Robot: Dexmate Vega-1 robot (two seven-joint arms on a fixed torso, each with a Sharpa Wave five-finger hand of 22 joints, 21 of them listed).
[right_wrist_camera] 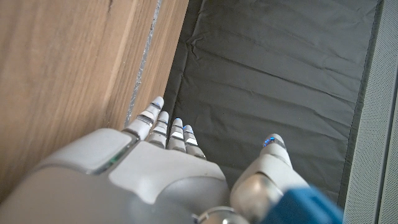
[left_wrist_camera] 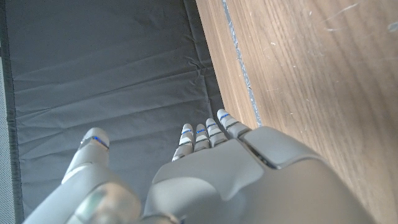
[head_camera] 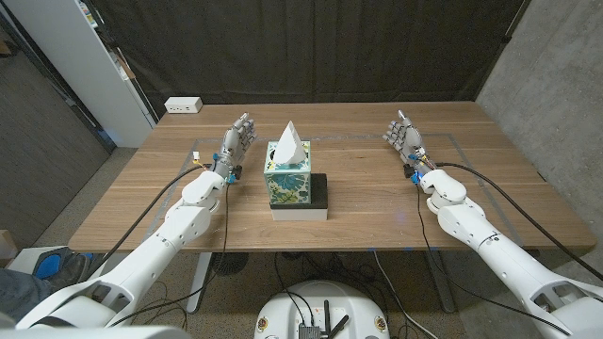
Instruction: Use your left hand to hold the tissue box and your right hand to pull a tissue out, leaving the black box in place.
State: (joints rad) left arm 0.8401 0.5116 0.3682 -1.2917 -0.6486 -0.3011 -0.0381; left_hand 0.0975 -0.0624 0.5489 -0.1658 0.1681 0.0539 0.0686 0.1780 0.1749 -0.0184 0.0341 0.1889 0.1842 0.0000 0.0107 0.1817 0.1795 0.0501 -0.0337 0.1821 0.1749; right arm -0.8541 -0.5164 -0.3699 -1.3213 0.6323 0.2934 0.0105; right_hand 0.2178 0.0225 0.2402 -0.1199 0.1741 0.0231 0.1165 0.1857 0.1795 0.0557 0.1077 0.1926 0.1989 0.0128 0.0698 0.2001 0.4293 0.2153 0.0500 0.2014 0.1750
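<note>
Head view — left hand (head_camera: 239,136) open, near tissue box (head_camera: 287,179) | right hand (head_camera: 405,135) open, far off | risk: unheld box lifts with the tissue (head_camera: 289,143) — black box (head_camera: 320,193) shifts.

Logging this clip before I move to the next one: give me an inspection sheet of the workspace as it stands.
Surface: wooden table, blue tape marks near the edges.
Job's things: tissue box upright at centre, a tissue sticking up from its top; black box under the tissue box.
Clutter: white power strip.
Robot hands: left robot hand open, beside the tissue box, not touching; right robot hand open, far off to the right.
Cables: black cables along both forearms.
Surroundings: dark curtain behind; white power strip on the table's back-left corner.
</note>
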